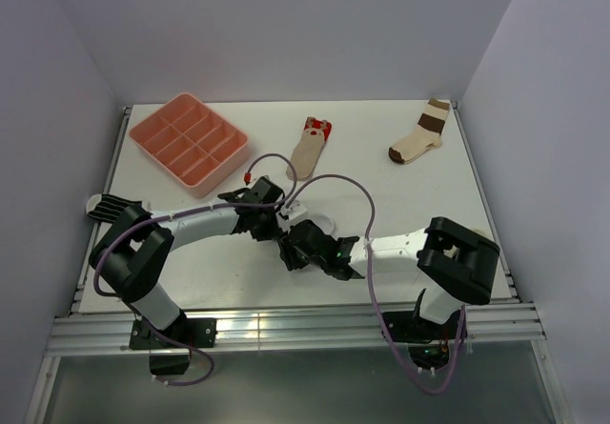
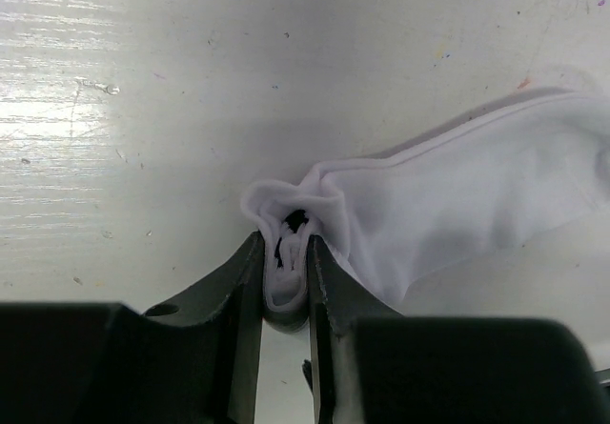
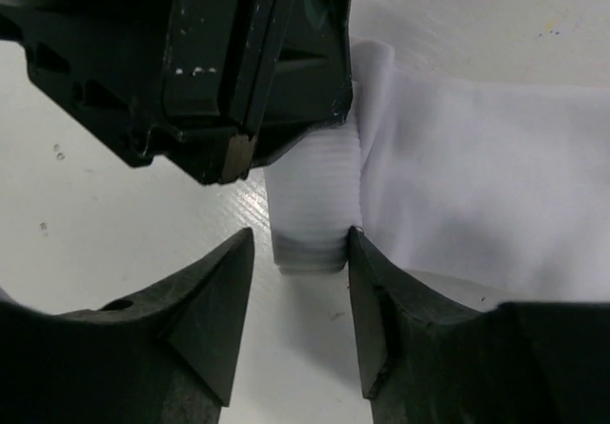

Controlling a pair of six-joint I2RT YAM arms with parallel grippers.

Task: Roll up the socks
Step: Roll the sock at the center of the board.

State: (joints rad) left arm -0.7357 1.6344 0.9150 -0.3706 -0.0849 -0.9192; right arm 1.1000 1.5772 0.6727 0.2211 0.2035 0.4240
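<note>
A robotics lab cell: a scuffed white worktop [image 1: 429, 195] boxed in by 3 plain walls [image 1: 286, 33], left arm [image 1: 191, 216] and right arm [image 1: 400, 246] trailing purple cables [image 1: 367, 195], bolted to an aluminium rail [image 1: 286, 327].

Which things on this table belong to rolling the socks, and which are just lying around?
For the job: white fabric sock, pinched in the left gripper; tan sock with red end; black-and-white thin-striped sock; cream sock with broad brown bands.
Lying about: pink plastic compartment tray.

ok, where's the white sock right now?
The white sock lies mid-table in the top view, just nearer than the tan sock, one end pinched in the left gripper with the right gripper open around it.
</note>
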